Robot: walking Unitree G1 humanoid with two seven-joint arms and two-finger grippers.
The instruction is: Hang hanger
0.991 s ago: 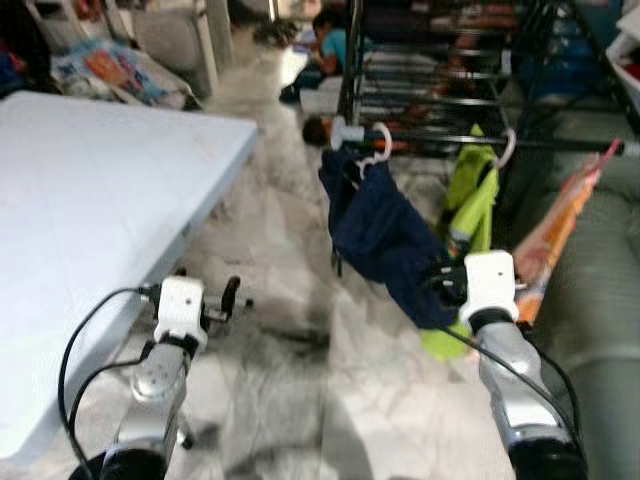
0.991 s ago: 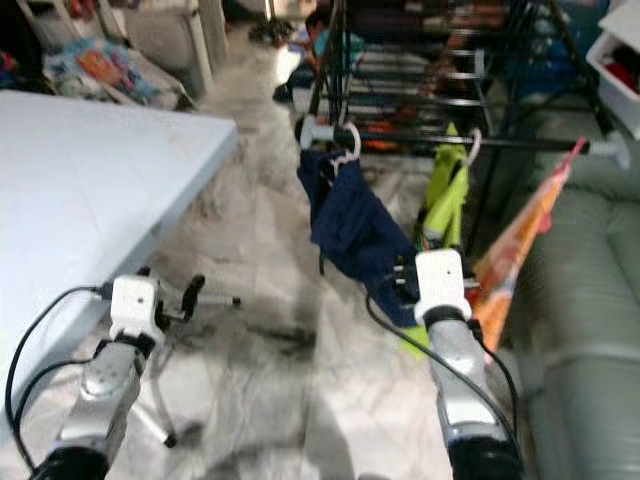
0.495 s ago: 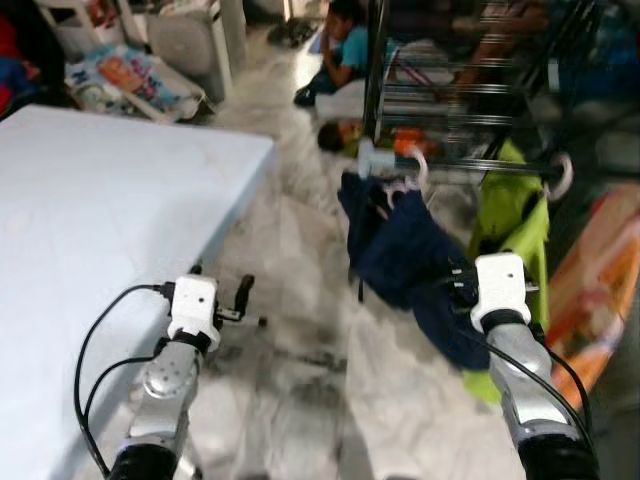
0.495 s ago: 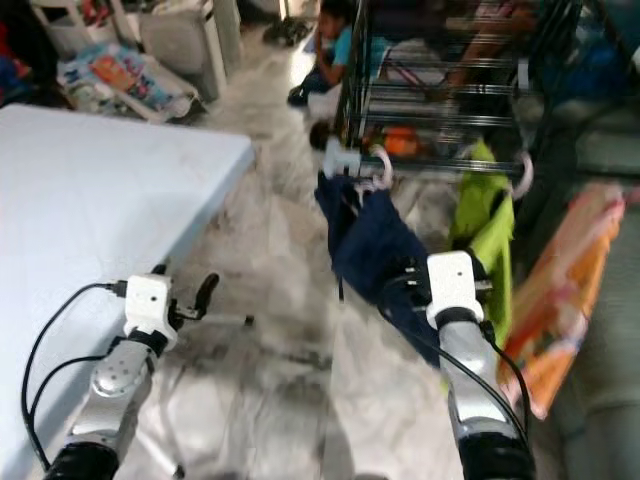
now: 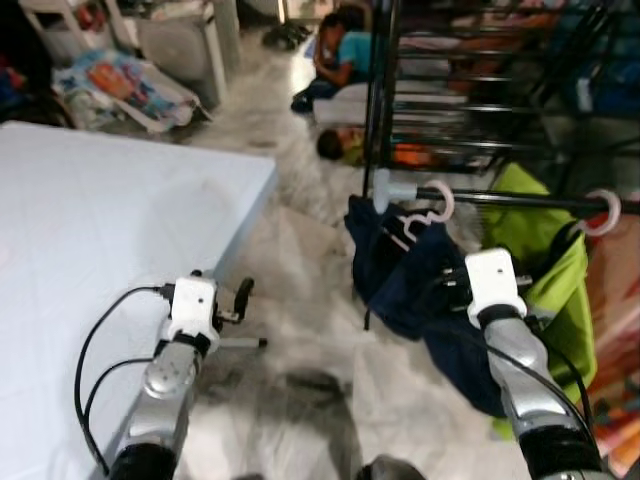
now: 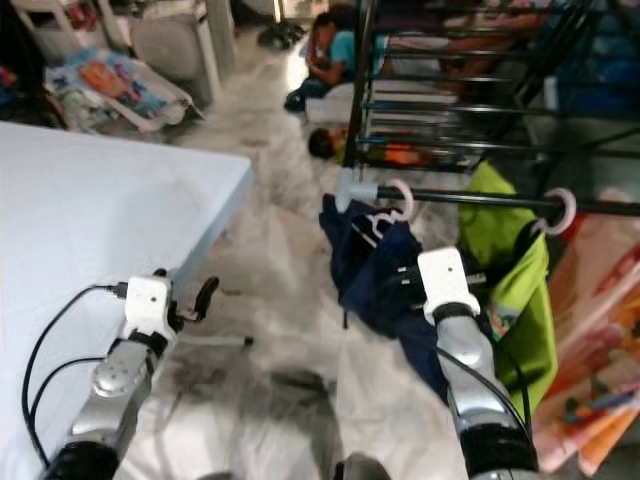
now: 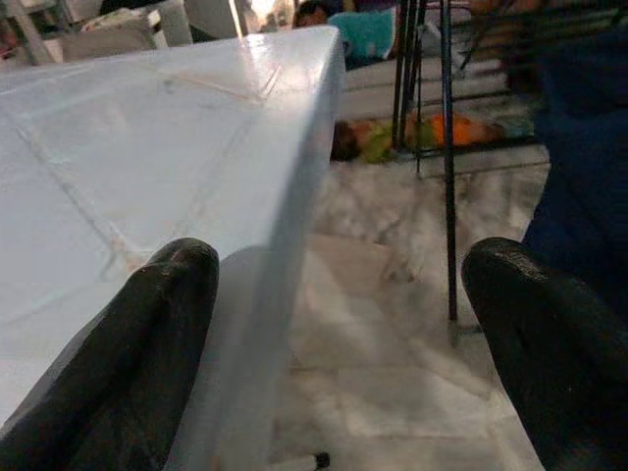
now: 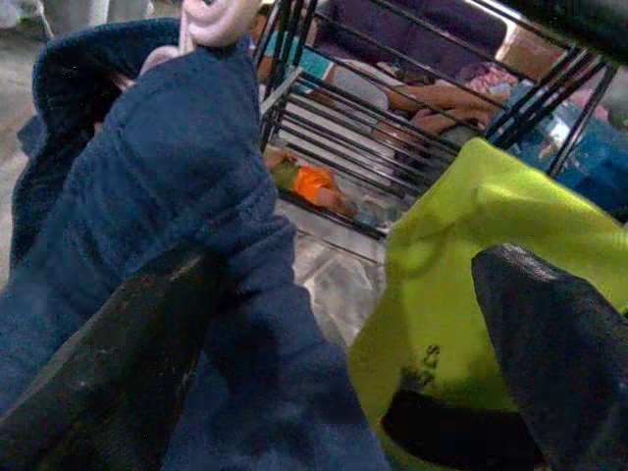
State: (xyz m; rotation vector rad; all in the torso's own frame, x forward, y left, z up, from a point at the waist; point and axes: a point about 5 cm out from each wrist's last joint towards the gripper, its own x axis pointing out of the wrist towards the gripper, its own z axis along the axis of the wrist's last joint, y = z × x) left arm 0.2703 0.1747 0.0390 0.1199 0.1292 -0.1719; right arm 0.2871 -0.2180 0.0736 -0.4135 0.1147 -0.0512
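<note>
Marble floor | our right gripper is gaping empty just beside navy garment on hanger | left gripper is spreading empty by table

Place: I read this as a lived-in home, a room used for drying laundry
Floor: grey-white marble tiles, household flooring
Drying rack: black metal rack with a rail carrying clothes on hangers
Laundry: navy garment and lime-green garment hanging side by side
Table: pale blue table on my left, its corner nearest the rack
Clutter: bright bags and bundles on the floor beyond the table's far edge
Person: someone in a teal top sits on the floor past the rack
</note>
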